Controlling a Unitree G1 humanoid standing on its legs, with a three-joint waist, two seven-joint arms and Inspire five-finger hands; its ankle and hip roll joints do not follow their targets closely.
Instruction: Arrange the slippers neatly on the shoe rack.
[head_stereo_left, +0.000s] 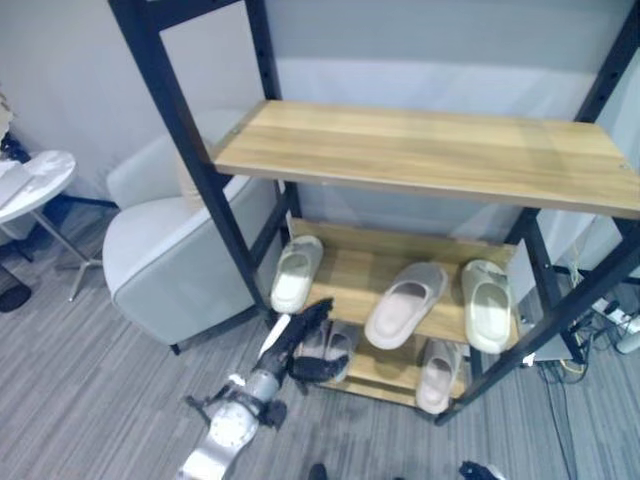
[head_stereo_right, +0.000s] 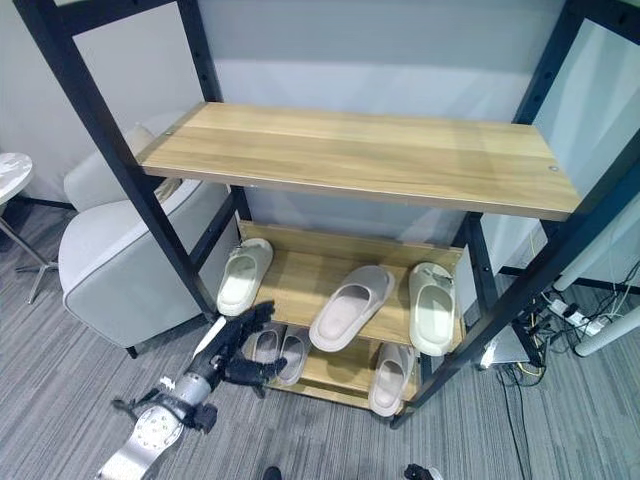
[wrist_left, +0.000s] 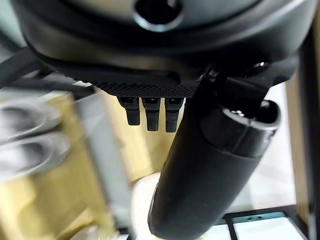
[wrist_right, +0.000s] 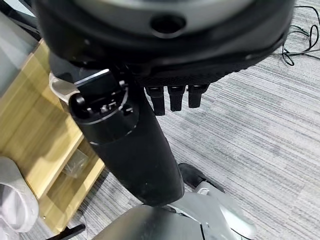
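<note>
Where the black metal-framed shoe rack (head_stereo_right: 100, 140) stands against the grey wall, three wooden shelves are seen: the top board (head_stereo_right: 360, 155) is bare. On the middle shelf (head_stereo_right: 300, 275) three slippers lie: a cream rubber slipper (head_stereo_right: 243, 276) at the robot's left end, a beige rubber slipper (head_stereo_right: 350, 306) lying askew in the middle, and a pale green-white rubber slipper (head_stereo_right: 432, 307) at the right end, its heel overhanging the front edge. On the bottom shelf (head_stereo_right: 335, 372) a pair of grey slippers (head_stereo_right: 279, 352) is set side by side at the left, partly covered by the dark left hand (head_stereo_right: 243, 345), and one beige slipper (head_stereo_right: 388, 378) lies at the right. The left hand's fingers are stretched out toward the middle shelf, the thumb apart; whether they touch cannot be told. In the right wrist view the right hand (wrist_right: 145, 75) is seen with relaxed, empty fingers above grey striped carpet (wrist_right: 260, 130). A pale grey upholstered armchair (head_stereo_right: 110, 270) stands beside the rack.
</note>
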